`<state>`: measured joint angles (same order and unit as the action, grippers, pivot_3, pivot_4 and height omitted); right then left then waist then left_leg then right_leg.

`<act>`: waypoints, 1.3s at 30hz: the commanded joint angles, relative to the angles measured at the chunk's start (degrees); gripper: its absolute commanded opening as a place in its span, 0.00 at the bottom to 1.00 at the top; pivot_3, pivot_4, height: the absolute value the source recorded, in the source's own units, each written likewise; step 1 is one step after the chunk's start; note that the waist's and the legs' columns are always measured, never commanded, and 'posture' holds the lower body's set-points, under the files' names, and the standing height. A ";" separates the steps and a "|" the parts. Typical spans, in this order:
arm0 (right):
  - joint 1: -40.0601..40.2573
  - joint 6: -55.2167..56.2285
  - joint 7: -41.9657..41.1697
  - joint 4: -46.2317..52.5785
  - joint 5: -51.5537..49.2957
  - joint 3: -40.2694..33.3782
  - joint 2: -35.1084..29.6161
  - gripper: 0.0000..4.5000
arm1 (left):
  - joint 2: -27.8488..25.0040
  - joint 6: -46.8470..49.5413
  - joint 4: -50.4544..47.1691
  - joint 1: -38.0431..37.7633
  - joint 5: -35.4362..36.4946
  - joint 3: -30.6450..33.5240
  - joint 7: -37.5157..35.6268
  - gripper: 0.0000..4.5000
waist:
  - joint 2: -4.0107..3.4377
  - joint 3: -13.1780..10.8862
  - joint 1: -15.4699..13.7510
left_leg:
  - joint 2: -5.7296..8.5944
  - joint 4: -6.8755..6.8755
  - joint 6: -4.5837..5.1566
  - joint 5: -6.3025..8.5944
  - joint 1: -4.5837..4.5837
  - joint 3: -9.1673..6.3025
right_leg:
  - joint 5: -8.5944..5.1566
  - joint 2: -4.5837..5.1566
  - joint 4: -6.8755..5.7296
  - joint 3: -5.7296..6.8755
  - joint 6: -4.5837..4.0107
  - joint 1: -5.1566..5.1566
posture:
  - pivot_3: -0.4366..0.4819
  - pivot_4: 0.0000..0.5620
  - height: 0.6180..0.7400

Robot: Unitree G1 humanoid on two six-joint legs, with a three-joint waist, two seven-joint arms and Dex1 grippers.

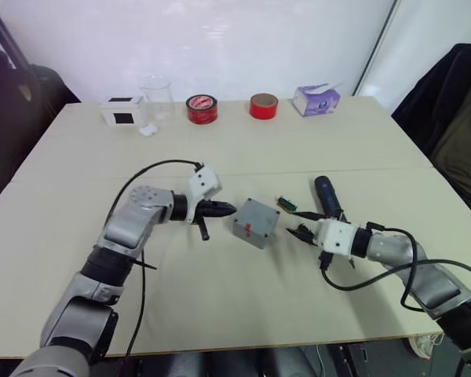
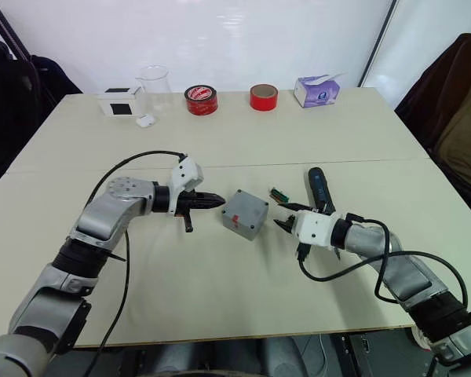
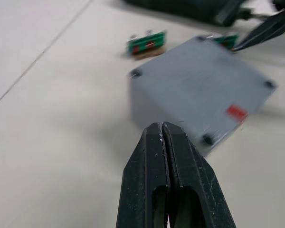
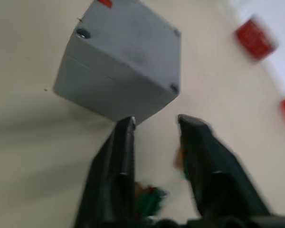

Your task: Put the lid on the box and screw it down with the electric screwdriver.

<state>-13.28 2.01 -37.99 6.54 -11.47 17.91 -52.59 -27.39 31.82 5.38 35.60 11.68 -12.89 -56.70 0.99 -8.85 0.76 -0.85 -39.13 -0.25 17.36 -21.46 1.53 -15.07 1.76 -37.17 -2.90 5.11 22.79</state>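
Left gripper: fingers pressed together, empty; tips just beside the box's near side
Right gripper: fingers apart, empty; box just ahead
Box: between both grippers, lid on
Electric screwdriver: beside right gripper, lying flat, long axis running away from the robot

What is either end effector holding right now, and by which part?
Nothing. The left end effector is shut and empty beside the box; the right end effector is open on its other side, empty.
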 commanded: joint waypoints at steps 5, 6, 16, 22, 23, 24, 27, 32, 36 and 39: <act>-1.49 -18.69 -4.38 7.75 -2.39 -1.45 4.80 0.01 | 2.04 -4.54 4.18 -1.53 -2.48 -0.81 2.76 0.00 | 0.02 -0.02 -0.21 | 0.03 0.00 -0.01 0.00 -0.13 0.01 | -0.02 0.00 0.02 0.02 -0.04 0.12 | 0.48 0.27 1.00; -1.88 -19.92 -4.45 7.87 -2.03 -1.45 5.66 0.01 | 2.60 -4.69 4.54 -1.50 -2.56 -1.09 2.64 0.00 | 0.02 -0.02 -0.20 | 0.03 0.00 0.00 0.00 -0.16 0.01 | -0.01 -0.01 0.02 0.02 -0.02 0.15 | 0.48 0.27 1.00; -6.31 -26.71 -7.69 7.44 1.98 1.01 11.71 0.01 | 2.83 -3.16 1.15 -2.67 -1.81 -6.03 -4.55 0.00 | 0.01 -0.02 0.00 | 0.03 -0.03 -0.01 -0.01 -0.91 0.06 | 0.03 -0.15 -0.10 0.06 0.03 0.98 | 0.48 0.27 1.00; -7.10 -27.28 -11.55 7.07 2.33 1.83 13.65 0.01 | 0.19 -1.75 -2.46 -4.32 -1.78 -6.29 -7.71 0.00 | 0.02 -0.03 0.05 | 0.05 -0.03 -0.01 0.00 -0.94 0.07 | 0.03 -0.13 -0.08 0.07 0.03 0.98 | 0.48 0.27 1.00; -7.28 -27.40 -12.23 7.03 2.41 1.93 13.88 0.01 | -0.03 -1.60 -2.85 -4.46 -1.80 -6.24 -7.85 0.00 | 0.01 -0.03 0.05 | 0.04 -0.03 -0.01 0.00 -0.93 0.06 | 0.03 -0.14 -0.08 0.07 0.03 0.98 | 0.48 0.27 1.00; -7.50 -27.21 -12.83 6.93 2.68 2.12 14.11 0.01 | -0.24 -1.42 -3.26 -4.61 -1.71 -6.17 -7.99 0.00 | 0.01 -0.03 0.04 | 0.04 -0.03 -0.01 0.00 -0.93 0.06 | 0.03 -0.14 -0.08 0.07 0.03 0.99 | 0.48 0.27 1.00; -8.21 -27.28 -14.20 6.60 3.25 2.58 14.92 0.01 | -0.90 -1.01 -4.66 -5.06 -1.19 -6.13 -8.91 0.00 | 0.01 -0.03 0.07 | 0.04 -0.02 -0.01 0.00 -0.93 0.06 | 0.03 -0.15 -0.08 0.07 0.03 0.99 | 0.48 0.27 1.00; -8.79 -27.22 -16.39 6.82 3.87 3.28 15.62 0.01 | -2.66 0.12 -8.29 -6.45 -0.36 -6.71 -11.20 0.00 | 0.00 -0.04 0.04 | 0.03 -0.02 -0.01 0.00 -0.94 0.06 | 0.03 -0.15 -0.08 0.07 0.03 1.00 | 0.48 0.27 1.00; -8.98 -27.30 -17.79 7.25 4.27 3.72 16.11 0.01 | -4.74 0.41 -10.58 -8.20 -0.52 -6.89 -12.81 0.00 | 0.00 -0.04 0.07 | 0.03 -0.02 -0.01 0.00 -0.94 0.07 | 0.02 -0.15 -0.08 0.07 0.02 1.00 | 0.48 0.27 1.00; -8.99 -27.58 -18.31 7.49 4.59 3.74 16.49 0.01 | -5.68 0.64 -11.28 -8.90 -0.42 -6.59 -13.14 0.00 | 0.00 -0.04 0.04 | 0.03 -0.02 -0.01 0.00 -0.94 0.06 | 0.02 -0.14 -0.08 0.08 0.02 1.00 | 0.48 0.27 1.00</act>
<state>-20.83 -26.09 -54.69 10.92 -5.68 20.21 -37.90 -33.76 32.96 -2.76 26.69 9.17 -19.03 -68.78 0.98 -8.90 0.80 -0.82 -39.15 -0.25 17.36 -22.39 1.59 -15.04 1.62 -37.25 -2.82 5.13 23.79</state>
